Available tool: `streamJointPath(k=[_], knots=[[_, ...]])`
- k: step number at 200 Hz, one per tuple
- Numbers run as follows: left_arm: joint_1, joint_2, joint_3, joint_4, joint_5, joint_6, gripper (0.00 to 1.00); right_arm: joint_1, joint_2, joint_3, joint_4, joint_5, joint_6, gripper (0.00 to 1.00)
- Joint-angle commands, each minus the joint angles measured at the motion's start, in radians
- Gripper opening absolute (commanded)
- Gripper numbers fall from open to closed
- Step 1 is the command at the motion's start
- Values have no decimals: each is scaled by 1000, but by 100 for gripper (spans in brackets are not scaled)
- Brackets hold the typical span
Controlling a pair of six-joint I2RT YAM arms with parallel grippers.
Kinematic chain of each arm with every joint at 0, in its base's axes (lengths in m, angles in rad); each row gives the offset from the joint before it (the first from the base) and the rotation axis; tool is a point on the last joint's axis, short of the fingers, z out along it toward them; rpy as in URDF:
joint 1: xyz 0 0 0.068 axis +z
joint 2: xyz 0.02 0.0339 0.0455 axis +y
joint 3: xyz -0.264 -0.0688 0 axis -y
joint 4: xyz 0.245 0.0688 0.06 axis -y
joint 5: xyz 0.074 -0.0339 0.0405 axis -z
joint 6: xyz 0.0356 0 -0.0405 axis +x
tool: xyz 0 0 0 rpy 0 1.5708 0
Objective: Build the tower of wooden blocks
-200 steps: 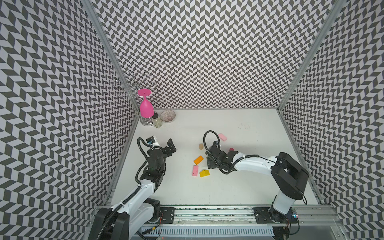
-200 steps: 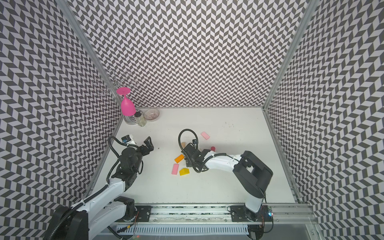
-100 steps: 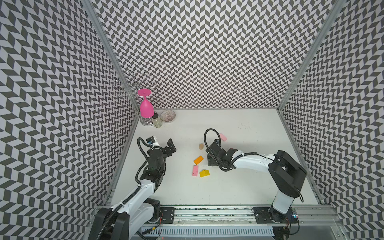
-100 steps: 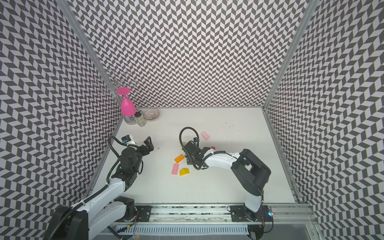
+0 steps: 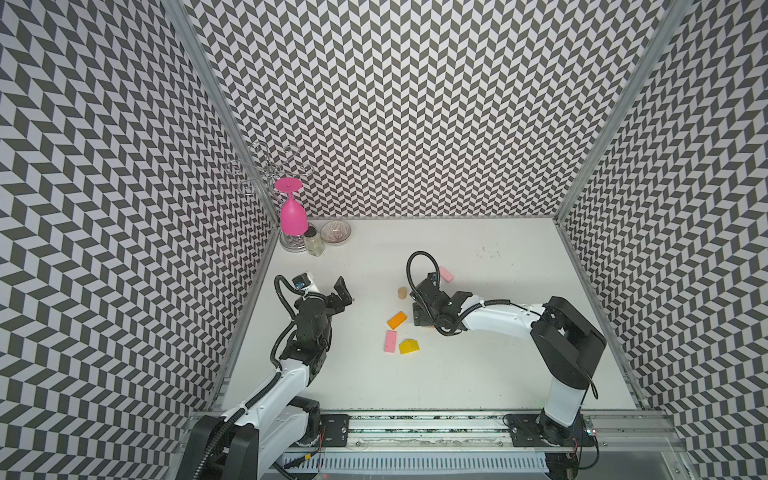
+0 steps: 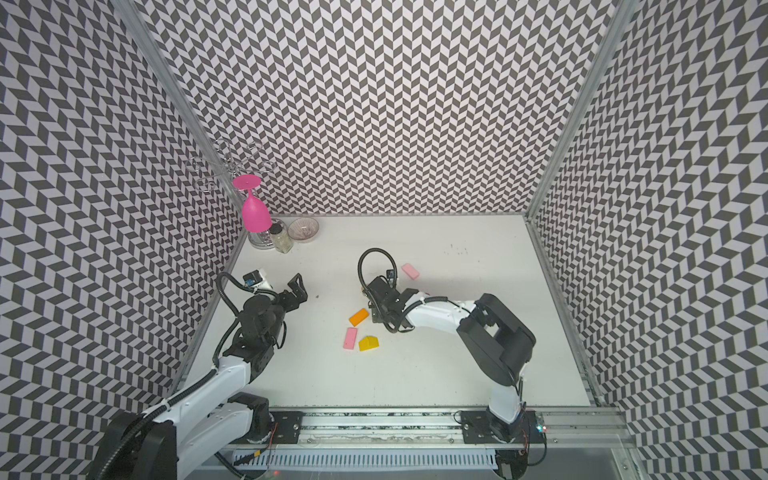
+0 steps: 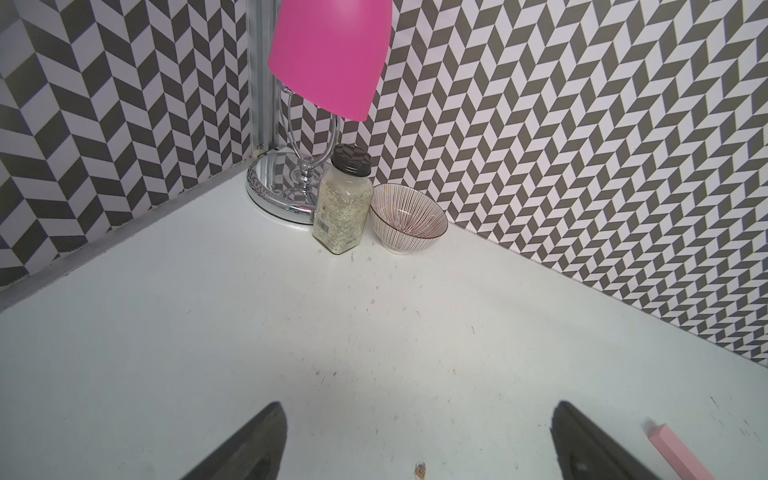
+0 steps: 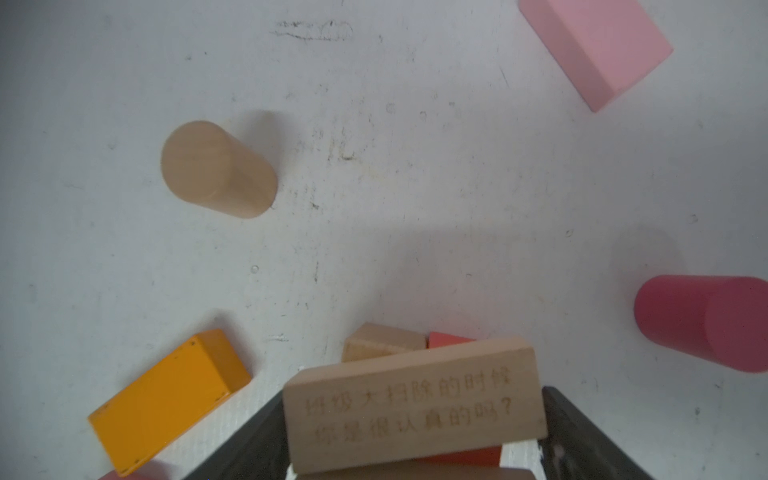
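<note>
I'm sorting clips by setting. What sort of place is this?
Probably a robot lab test cell: chevron-patterned walls enclose a white table, the left arm and right arm stand on a metal rail at its front, and toy pieces like the orange block lie scattered.

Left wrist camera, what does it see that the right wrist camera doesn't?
Only the left wrist camera shows the pink goblet, the jar and the striped bowl. Only the right wrist camera shows the tan cylinder, the orange block, the red cylinder and the tan bar held by the right gripper. Both show the white table, dark fingers and a pale pink block, probably the same.
</note>
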Motion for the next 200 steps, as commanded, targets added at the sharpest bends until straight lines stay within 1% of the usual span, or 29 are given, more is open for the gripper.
streamJointPath(k=[1, 75, 106, 147, 183, 200], knots=[[-5, -18, -10, 27, 4, -3, 100, -7, 22, 36, 8, 22, -9, 90], [-5, -18, -12, 29, 4, -2, 100, -26, 52, 88, -17, 35, -25, 89], [-5, -18, -12, 29, 4, -2, 100, -26, 45, 74, -21, 43, -19, 89], [-5, -16, -12, 30, 2, -2, 100, -25, 19, 33, -5, 22, -17, 85], [-5, -15, -10, 27, 2, -3, 100, -25, -21, 25, -7, 34, -21, 86], [-6, -15, -10, 29, 3, -3, 100, -25, -38, 40, -11, 35, -31, 89]])
